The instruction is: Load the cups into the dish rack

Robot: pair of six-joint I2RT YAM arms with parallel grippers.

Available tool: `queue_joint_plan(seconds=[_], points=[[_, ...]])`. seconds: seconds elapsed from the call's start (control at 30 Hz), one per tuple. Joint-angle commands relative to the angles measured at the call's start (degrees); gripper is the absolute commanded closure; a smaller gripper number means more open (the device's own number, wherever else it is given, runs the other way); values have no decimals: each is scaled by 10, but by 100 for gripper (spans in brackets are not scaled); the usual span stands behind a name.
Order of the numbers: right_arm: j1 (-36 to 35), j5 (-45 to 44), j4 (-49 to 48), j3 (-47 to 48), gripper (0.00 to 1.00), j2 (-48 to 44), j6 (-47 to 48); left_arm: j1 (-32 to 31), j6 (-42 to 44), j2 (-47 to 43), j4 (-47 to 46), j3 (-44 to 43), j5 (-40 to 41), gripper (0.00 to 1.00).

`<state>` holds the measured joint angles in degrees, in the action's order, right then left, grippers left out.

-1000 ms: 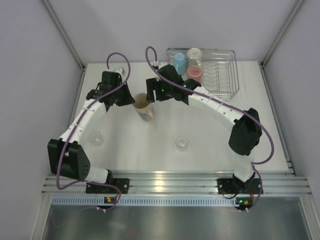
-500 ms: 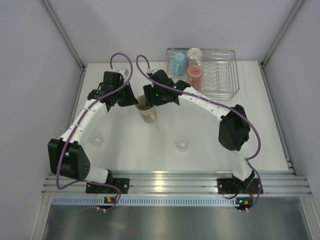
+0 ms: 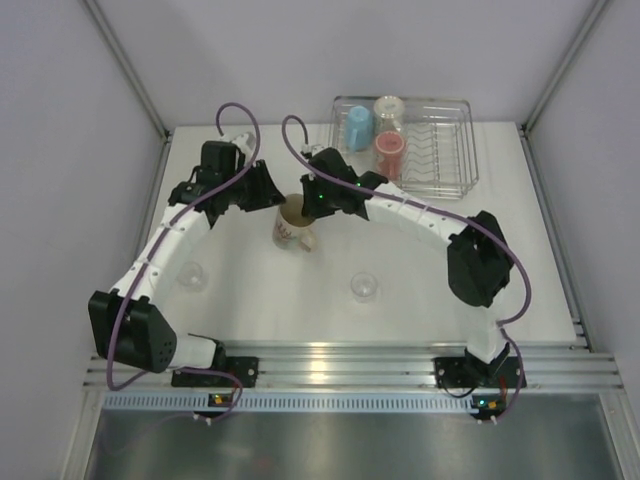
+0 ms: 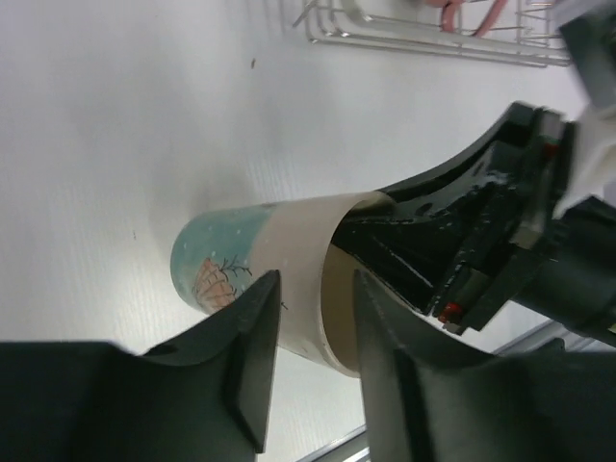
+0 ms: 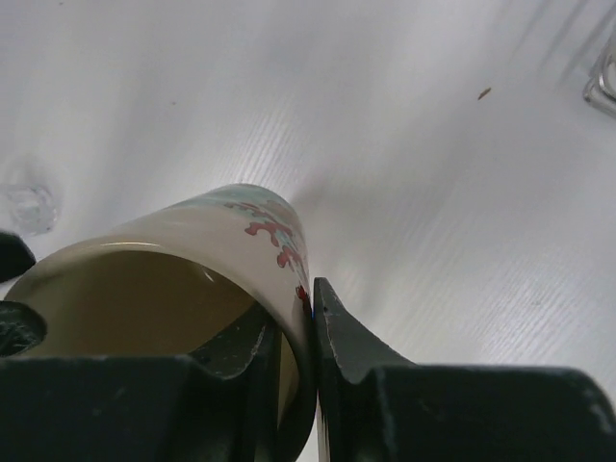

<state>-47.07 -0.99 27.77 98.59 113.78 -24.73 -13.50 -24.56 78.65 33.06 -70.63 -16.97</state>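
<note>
The cream floral mug [image 3: 293,228] hangs tilted just above the table between both arms. My right gripper [image 3: 306,200] is shut on its rim wall, one finger inside and one outside, as the right wrist view shows at the gripper [image 5: 300,308] and mug [image 5: 207,226]. My left gripper [image 3: 268,196] has pulled up off the opposite rim; in the left wrist view its jaws stand open [image 4: 316,289], with a gap to the mug [image 4: 250,245] on both sides. The dish rack [image 3: 450,160] at the back right holds a light blue cup [image 3: 358,125], a red tumbler [image 3: 388,150] and a clear glass [image 3: 388,108].
Two small clear glasses stand on the table, one by the left arm [image 3: 191,275] and one near the middle front [image 3: 364,287]. The right arm's elbow [image 3: 478,262] hangs over the right side. Grey walls close in the table on three sides.
My right gripper moved onto the mug's rim and closed on it. My left gripper let go and opened slightly. The mug shifted a little toward the front.
</note>
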Motion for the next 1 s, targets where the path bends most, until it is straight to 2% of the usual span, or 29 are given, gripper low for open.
queue_joint_plan(seconds=[0.0,0.07,0.17,0.2,0.27,0.43,0.53,0.7,0.87,0.97], points=[[17,95,-112,-64,100,-99,-36,3,-27,-60,-88,-49,-54,58],[46,134,-148,-101,100,-130,-69,3,-27,-81,-88,-64,-55,45],[88,170,-214,-161,100,-192,-101,4,-32,-100,-87,-92,-74,36],[98,179,-238,-183,100,-223,-109,4,-39,-109,-89,-99,-82,29],[130,212,-272,-221,100,-253,-135,4,-51,-115,-105,-111,-135,24],[194,264,-395,-285,100,-358,-203,4,-139,-126,-197,-87,-238,3],[213,257,-438,-320,100,-410,-215,4,-168,-137,-255,-59,-260,3],[218,236,-591,-382,100,-457,-246,1,-241,-150,-405,14,-299,3],[219,218,-709,-409,100,-464,-310,-10,-233,-146,-425,37,-299,2],[219,219,-761,-408,100,-450,-354,-21,-263,-149,-510,69,-313,2]])
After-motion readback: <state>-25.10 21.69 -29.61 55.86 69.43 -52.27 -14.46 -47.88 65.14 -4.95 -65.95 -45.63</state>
